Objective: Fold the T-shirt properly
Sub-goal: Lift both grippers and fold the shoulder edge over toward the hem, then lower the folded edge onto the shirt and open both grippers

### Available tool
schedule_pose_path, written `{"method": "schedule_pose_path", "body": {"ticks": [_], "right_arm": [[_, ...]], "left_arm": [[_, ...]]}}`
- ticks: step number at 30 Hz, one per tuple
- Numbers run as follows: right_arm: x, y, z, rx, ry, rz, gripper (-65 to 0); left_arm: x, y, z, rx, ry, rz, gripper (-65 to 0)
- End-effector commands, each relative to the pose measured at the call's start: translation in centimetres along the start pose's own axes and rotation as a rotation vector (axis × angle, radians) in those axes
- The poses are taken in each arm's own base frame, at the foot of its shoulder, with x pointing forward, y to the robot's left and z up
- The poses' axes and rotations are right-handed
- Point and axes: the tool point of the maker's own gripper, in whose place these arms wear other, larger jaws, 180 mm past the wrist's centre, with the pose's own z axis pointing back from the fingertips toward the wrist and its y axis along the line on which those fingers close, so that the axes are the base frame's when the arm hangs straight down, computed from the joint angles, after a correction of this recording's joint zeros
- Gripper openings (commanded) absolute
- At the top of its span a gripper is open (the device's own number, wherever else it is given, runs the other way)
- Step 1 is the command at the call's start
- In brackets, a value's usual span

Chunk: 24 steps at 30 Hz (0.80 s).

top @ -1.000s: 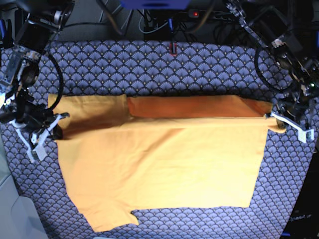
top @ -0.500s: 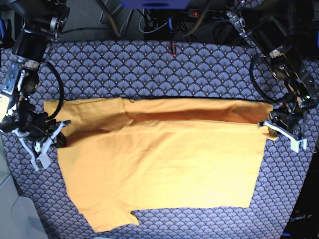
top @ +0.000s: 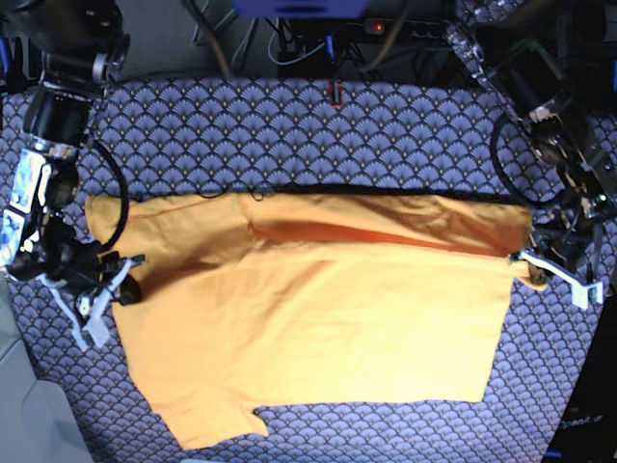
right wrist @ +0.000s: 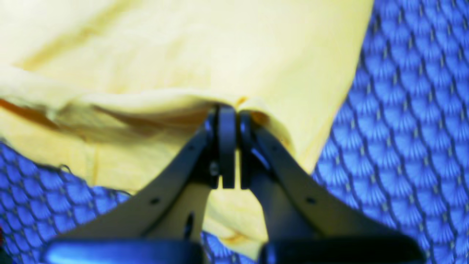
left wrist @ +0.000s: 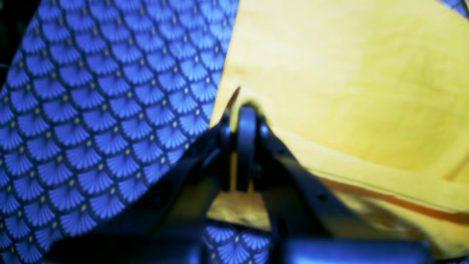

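Pinching shut the T-shirt (top: 318, 328)'s far edge, left gripper (top: 528, 258) and right gripper (top: 125, 265) at opposite ends of its side-to-side long axis.

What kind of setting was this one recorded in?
Probably a robotics lab bench: a table under a fan-patterned tablecloth, loose cables and a power strip behind it, and a T-shirt spread out for folding.

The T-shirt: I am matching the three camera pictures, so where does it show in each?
Base: the T-shirt fills the middle.
Left wrist: upper right, pinched by the left gripper.
Right wrist: upper left, pinched by the right gripper.
Shared landmark: the fan-patterned tablecloth.
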Motion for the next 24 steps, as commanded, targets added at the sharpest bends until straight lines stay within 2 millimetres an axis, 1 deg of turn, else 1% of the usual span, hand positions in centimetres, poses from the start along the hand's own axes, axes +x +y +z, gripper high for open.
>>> {"method": "schedule_pose_path", "body": {"ticks": [1, 4, 6, 11, 14, 17, 20, 24], "right_arm": [[1.98, -0.86, 0.77, -0.016, -0.048, 0.026, -65.0], [1.92, -1.19, 0.6, -0.015, -0.041, 0.018, -65.0], [2.45, -1.35, 0.68, -0.017, -0.049, 0.021, -65.0], [2.51, -1.82, 0.87, -0.026, -0.057, 0.022, -65.0], [2.49, -1.81, 0.86, -0.025, -0.058, 0.021, -65.0], [2.44, -1.81, 0.86, -0.025, -0.055, 0.021, -64.9], [1.82, -1.77, 0.79, -0.024, -0.043, 0.018, -64.9], [1.75, -1.7, 0.74, -0.023, -0.042, 0.017, -64.9]], "left_arm": [[2.21, 0.19, 0.42, 0.001, -0.062, -0.015, -65.0], [2.29, 0.16, 0.41, 0.0, -0.064, -0.014, -65.0], [2.37, 0.14, 0.41, 0.0, -0.066, -0.014, -65.0], [3.11, 0.16, 0.45, 0.0, -0.107, -0.016, -65.0], [2.73, 0.23, 0.18, -0.003, -0.097, -0.009, -65.0], [2.87, 0.46, 0.27, -0.002, -0.1, -0.009, -65.0], [2.78, 0.35, 0.23, -0.004, -0.097, -0.007, -65.0], [2.66, 0.37, 0.22, -0.004, -0.093, -0.007, -65.0]]}}
